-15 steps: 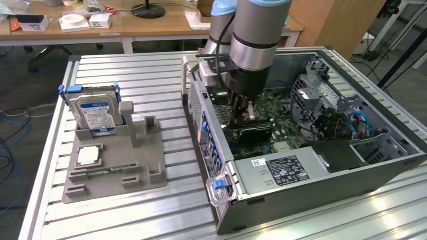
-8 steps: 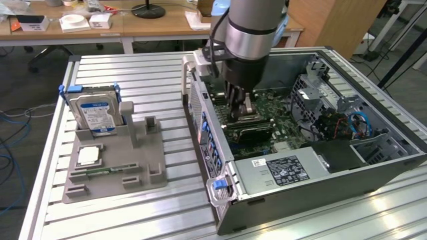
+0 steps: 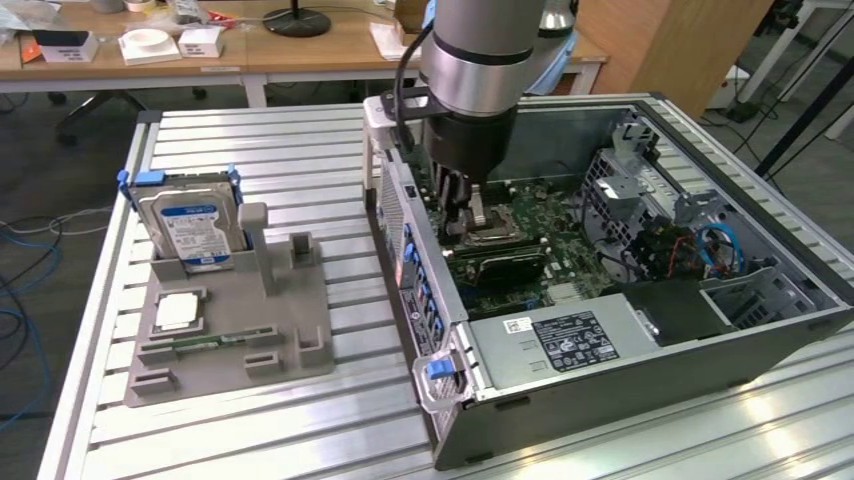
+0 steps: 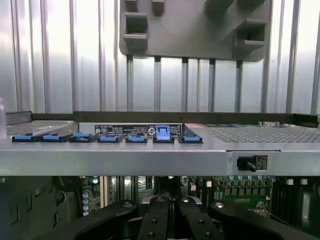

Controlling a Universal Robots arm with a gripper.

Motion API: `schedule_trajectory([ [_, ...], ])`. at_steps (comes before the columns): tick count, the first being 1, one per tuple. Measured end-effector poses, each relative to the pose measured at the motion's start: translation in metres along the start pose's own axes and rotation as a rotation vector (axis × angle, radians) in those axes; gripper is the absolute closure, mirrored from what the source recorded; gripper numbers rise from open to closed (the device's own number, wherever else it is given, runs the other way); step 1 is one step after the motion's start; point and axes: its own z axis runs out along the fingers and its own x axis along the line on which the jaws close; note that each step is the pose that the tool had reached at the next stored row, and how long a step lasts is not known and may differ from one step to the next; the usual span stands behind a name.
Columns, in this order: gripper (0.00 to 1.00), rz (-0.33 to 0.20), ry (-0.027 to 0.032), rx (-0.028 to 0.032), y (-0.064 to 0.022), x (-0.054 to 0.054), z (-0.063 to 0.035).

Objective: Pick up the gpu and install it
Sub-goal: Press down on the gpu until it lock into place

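- An upright slot on the grey fixture is seen empty.
- The gripper is lowered into the computer case, with its fingers drawn narrow. Whether anything is clamped cannot be told.
- The gpu is judged to be on the motherboard, just beside the gripper. Seating is unconfirmed.

Behind the ribbed aluminium work table stands a long wooden desk; dark grey floor carries loose blue cables.

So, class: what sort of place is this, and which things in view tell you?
Probably a robotics lab or workshop: a robot arm reaches into an open computer case on a ribbed metal table, with a hard drive in a grey holder.
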Motion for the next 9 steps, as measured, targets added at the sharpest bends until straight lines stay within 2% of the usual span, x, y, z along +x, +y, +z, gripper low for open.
schedule_trajectory([
  [1,0.89,0.000,-0.0038,-0.0030,-0.0002,0.0001,0.0000],
  [3,0.89,0.001,-0.0066,-0.0128,-0.0005,0.0000,0.0001],
  [4,0.89,0.001,-0.0078,-0.0236,-0.0009,0.0001,0.0001],
  [5,0.89,0.001,-0.0091,-0.0374,-0.0010,0.0001,0.0001],
  [6,0.89,0.002,-0.0093,-0.0409,-0.0010,0.0001,0.0000],
  [9,0.89,0.002,-0.0095,-0.0410,-0.0010,0.0001,0.0015],
])
